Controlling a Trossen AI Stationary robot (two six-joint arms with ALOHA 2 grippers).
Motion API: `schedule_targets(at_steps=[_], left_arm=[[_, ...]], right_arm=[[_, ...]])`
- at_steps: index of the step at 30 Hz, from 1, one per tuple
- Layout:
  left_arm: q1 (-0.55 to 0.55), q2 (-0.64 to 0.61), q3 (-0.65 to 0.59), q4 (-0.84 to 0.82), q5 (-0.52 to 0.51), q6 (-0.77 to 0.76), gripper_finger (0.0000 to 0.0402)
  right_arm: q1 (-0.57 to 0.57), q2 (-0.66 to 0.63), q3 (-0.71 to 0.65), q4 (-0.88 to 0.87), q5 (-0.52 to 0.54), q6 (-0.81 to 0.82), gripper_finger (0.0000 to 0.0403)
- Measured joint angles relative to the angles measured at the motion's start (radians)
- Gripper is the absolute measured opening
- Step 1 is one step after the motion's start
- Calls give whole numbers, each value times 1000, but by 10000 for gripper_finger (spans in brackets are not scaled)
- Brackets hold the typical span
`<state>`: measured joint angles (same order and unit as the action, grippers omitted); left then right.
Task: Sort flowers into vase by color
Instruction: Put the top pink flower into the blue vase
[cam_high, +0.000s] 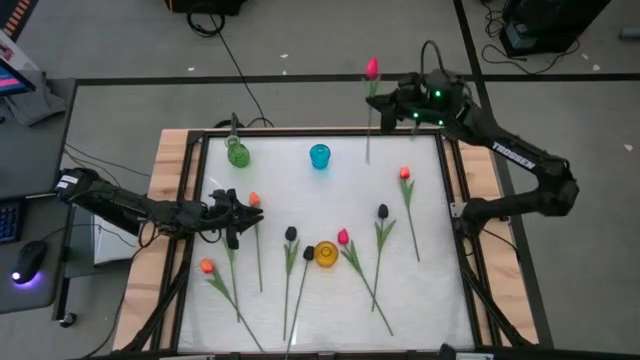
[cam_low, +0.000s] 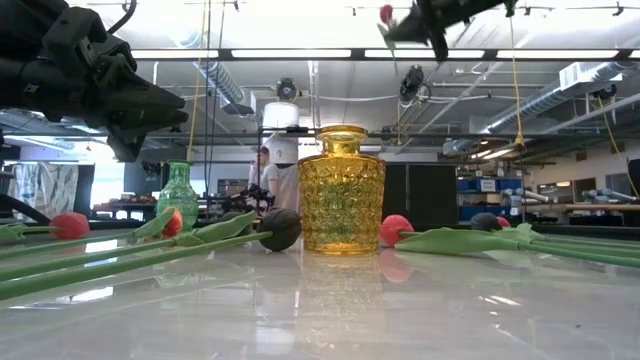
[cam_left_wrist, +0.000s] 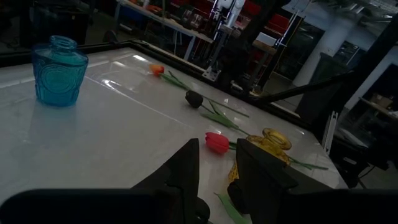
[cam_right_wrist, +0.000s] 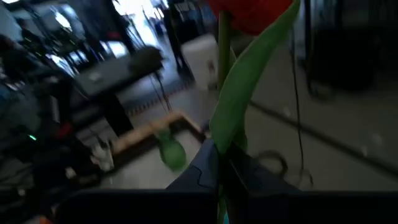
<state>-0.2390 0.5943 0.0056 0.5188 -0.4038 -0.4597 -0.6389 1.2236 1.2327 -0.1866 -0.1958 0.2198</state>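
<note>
Closest to the low camera stands the yellow vase (cam_low: 342, 188) on the bench (cam_high: 420, 290), with tulips lying to both sides of it, buds toward the vases and stems trailing to the front edge; the move to come, though, turns on the right arm, whose right end effector (cam_high: 386, 100) hangs just beyond the far edge of the bench, pinched shut on the stem of a pink-red tulip (cam_high: 372, 68); that stem runs roughly upright in the grip, bud uppermost, its lower end reaching back over the far rim, and in the right wrist view the fingers close tight on the green stem (cam_right_wrist: 222, 112) just under a leaf; from this flower the blue vase (cam_high: 319, 156) lies inward over the bench and toward the left arm's side, the green vase (cam_high: 237, 153) farther the same way, and the yellow one well apart near the bench's middle front; which vase is meant for red I cannot tell, but the right arm is plainly the nearer to the blue one, and the stem would, I judge, need to stay vertical to enter a narrow neck. Left end effector (cam_high: 228, 212) waits low over the left side of the bench, just beside an orange tulip (cam_high: 254, 200); its fingers (cam_left_wrist: 186, 168) stand partly apart and seem to hold nothing.
</note>
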Motion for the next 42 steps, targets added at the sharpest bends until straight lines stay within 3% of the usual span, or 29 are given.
schedule_targets(at_steps=[6, 11, 22, 32, 42], left_arm=[[0, 0, 0, 0, 0, 3, 112], [0, 0, 0, 0, 0, 2, 112], [0, 0, 0, 0, 0, 2, 112], [0, 0, 0, 0, 0, 1, 112], [0, 0, 0, 0, 0, -1, 112]], right_arm=[[138, 79, 1, 165, 99, -98, 14], [181, 176, 1, 309, 146, -196, 18], [182, 330, 0, 530, 143, -246, 17], [162, 329, -2, 528, 143, -247, 17], [144, 330, -115, 638, 143, -241, 17]])
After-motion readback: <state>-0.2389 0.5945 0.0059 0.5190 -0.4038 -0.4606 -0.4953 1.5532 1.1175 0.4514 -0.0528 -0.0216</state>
